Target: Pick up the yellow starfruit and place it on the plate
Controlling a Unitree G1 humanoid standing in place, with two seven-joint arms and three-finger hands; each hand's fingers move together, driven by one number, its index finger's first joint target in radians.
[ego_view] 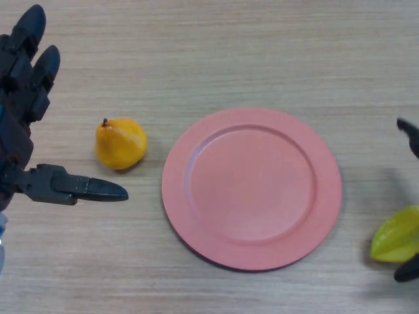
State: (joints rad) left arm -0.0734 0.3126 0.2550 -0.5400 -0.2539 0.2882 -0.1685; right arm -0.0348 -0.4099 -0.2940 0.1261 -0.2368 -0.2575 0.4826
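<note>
The ridged starfruit [397, 243] lies at the right edge between the right hand's [410, 139] dark fingers; their grasp cannot be told. Left hand [26, 118] released beside a smooth pear [120, 143]. Round pink plate [252, 242] on woodgrain counter [229, 52].

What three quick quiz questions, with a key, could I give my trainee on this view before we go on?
1. True or false: the starfruit lies on the pink plate.
2. Which hand is open beside the orange pear: left or right?
3. Which side of the plate is the starfruit on?

Key:
1. False; the plate holds nothing.
2. Left.
3. The robot's right, at the view's edge, between the right hand's fingertips.
</note>
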